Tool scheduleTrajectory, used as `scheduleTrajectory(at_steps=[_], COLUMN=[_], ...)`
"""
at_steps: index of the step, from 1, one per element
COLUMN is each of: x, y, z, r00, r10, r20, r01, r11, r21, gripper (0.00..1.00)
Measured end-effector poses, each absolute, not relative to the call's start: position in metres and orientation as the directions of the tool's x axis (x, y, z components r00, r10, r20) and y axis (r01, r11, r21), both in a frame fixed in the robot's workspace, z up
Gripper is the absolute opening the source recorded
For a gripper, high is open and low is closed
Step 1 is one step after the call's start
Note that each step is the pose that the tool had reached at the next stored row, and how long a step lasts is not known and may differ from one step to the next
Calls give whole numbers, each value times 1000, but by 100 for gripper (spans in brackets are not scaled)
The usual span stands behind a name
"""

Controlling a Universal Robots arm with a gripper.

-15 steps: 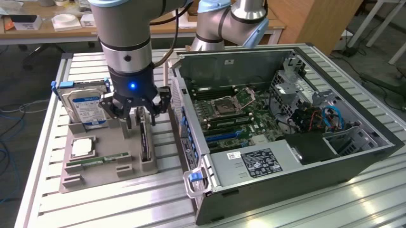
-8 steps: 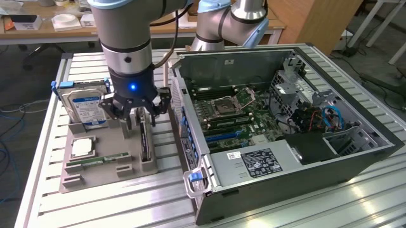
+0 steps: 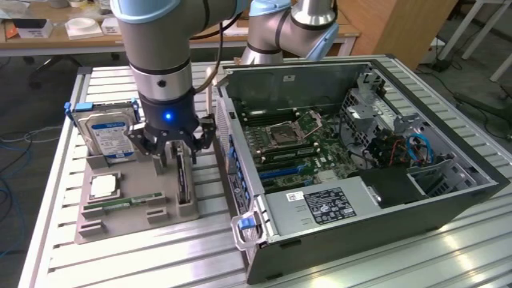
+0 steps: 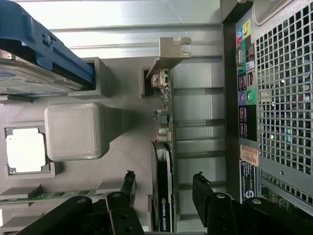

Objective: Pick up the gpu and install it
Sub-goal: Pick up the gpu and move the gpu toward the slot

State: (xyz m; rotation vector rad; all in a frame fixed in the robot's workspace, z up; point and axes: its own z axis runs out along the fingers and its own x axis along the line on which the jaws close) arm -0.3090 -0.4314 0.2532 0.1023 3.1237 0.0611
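The gpu stands on its long edge in a slot of the grey holder tray, just beside the open computer case. It is a thin dark card, and the wrist view shows its black face with the silvery end bracket at the far end. My gripper hangs right over the card and is open. In the wrist view my gripper has one black finger on each side of the card, with gaps between the pads and the card.
The tray also holds a silver hard drive with a blue label, a processor chip and a green memory stick. A grey block rises from the tray. The motherboard with blue slots lies open inside the case.
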Motion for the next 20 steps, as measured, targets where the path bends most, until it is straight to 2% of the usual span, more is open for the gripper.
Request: scheduleTrajectory(at_steps=[20], x=[-309], y=[-432], z=[224], r00=[-1000], r10=[16], r20=[-13], r01=[16], r11=[999], r21=[40], gripper=[59])
